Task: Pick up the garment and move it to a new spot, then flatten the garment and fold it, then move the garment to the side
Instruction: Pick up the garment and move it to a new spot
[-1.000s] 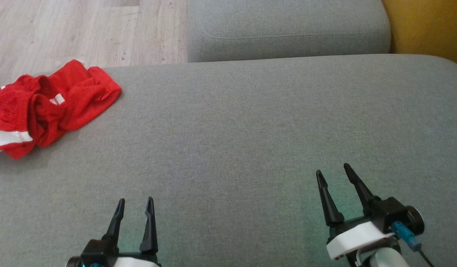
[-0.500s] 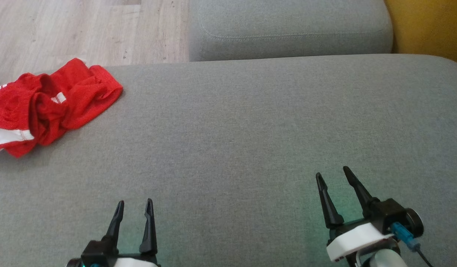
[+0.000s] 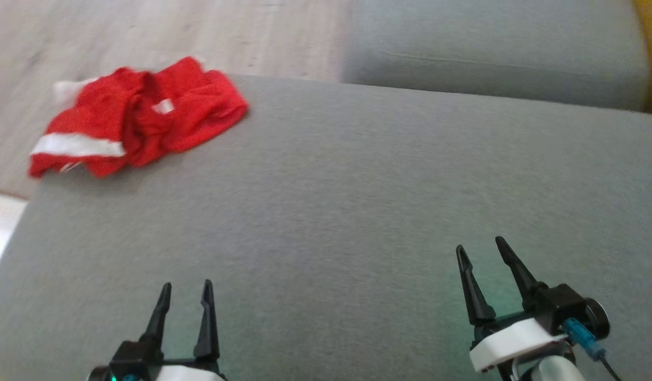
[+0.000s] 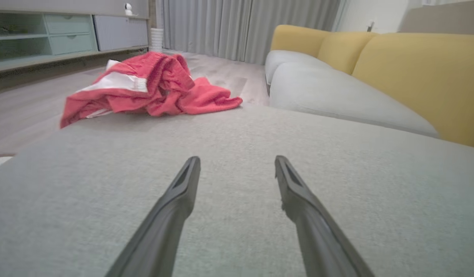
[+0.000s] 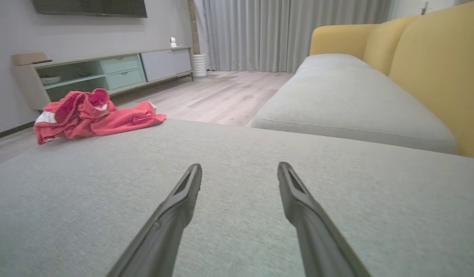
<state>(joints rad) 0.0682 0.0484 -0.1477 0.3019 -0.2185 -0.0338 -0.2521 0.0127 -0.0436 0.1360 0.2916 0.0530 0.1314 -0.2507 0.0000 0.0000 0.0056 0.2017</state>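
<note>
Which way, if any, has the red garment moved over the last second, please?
No. The red garment still lies on the far left corner of the grey cushion; the whole view shifted, so the camera turned.

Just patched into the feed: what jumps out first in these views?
The crumpled red garment with white bands, bunched at the far left corner of the grey cushion. Nearer the camera, the left hand and right hand point forward, open and empty, well short of the garment. The yellow backrest stands out on the right.
</note>
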